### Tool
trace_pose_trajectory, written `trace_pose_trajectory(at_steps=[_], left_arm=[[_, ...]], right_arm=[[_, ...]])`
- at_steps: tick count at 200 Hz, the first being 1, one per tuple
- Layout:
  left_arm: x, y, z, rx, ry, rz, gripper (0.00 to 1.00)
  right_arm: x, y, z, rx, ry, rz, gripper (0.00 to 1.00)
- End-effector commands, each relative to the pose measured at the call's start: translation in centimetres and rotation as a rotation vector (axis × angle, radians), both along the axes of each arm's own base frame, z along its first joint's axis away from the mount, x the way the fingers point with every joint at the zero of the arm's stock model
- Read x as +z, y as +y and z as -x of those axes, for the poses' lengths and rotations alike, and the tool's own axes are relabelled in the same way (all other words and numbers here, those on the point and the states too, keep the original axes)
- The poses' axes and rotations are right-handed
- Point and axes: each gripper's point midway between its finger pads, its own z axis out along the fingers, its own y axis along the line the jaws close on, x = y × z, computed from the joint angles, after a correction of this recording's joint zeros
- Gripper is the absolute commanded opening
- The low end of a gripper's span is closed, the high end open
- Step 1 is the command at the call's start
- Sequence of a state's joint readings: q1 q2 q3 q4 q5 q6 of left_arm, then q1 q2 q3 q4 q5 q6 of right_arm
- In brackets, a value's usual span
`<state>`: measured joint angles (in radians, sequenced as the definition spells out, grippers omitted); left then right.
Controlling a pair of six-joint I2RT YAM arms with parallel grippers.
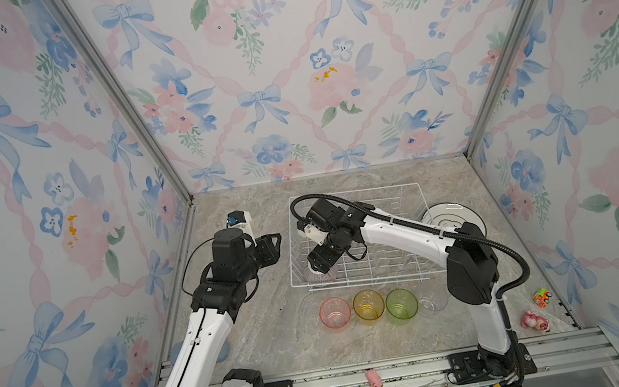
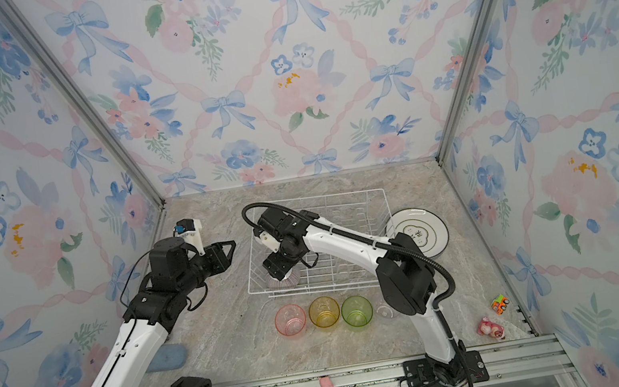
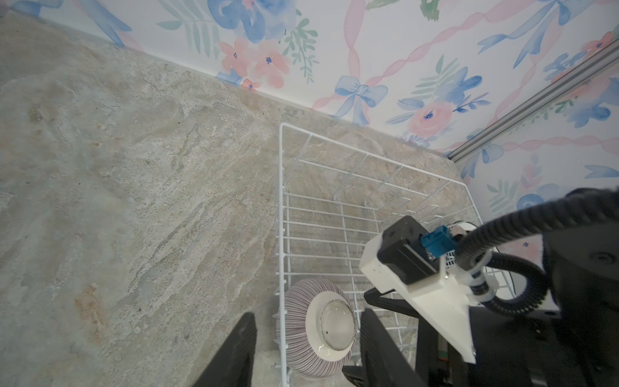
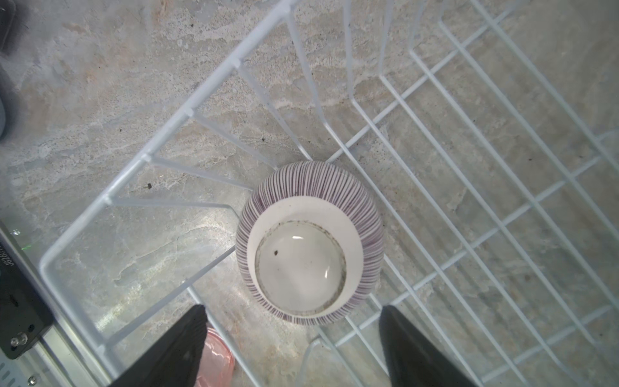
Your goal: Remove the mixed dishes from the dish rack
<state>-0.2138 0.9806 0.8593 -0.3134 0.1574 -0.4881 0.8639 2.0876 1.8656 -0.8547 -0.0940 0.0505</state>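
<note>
We see the dish rack (image 1: 391,187) standing toward the back of the bench, and only the bowl (image 4: 310,244) is left in it. The bowl lies upside down in the rack's front left corner, its white foot facing up.

The right gripper (image 4: 293,308) hangs just above the bowl. Its jaws are spread wide, the fingers stand clear of the striped sides, and they hold nothing.

The left gripper (image 1: 276,244) is outside the rack, near its left side. Its jaws are partly apart and empty.

Along the rack's front edge four tumblers stand in a row on the bench: the pink tumbler (image 1: 335,312), yellow tumbler (image 1: 368,305), green tumbler (image 1: 402,305) and clear tumbler (image 1: 433,300). The plates (image 1: 452,218) lie stacked on the bench against the rack's right side.
</note>
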Motion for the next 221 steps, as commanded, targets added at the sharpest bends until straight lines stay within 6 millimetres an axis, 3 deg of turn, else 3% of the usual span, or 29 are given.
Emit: trace_pose_trajectory(at_steps=[1, 128, 221], left_arm=[[-0.6, 0.1, 0.5, -0.03, 0.006, -0.016, 0.48], [-1.4, 2.2, 0.9, -0.007, 0.008, -0.011, 0.48], [-2.6, 2.2, 1.0, -0.014, 0.034, -0.008, 0.48]], right_arm=[[-0.6, -0.4, -0.2, -0.008, -0.006, 0.08, 0.84], [-2.8, 0.5, 0.1, 0.034, 0.015, 0.21, 0.77], [-3.0, -0.7, -0.4, 0.018, -0.005, 0.283, 0.4]])
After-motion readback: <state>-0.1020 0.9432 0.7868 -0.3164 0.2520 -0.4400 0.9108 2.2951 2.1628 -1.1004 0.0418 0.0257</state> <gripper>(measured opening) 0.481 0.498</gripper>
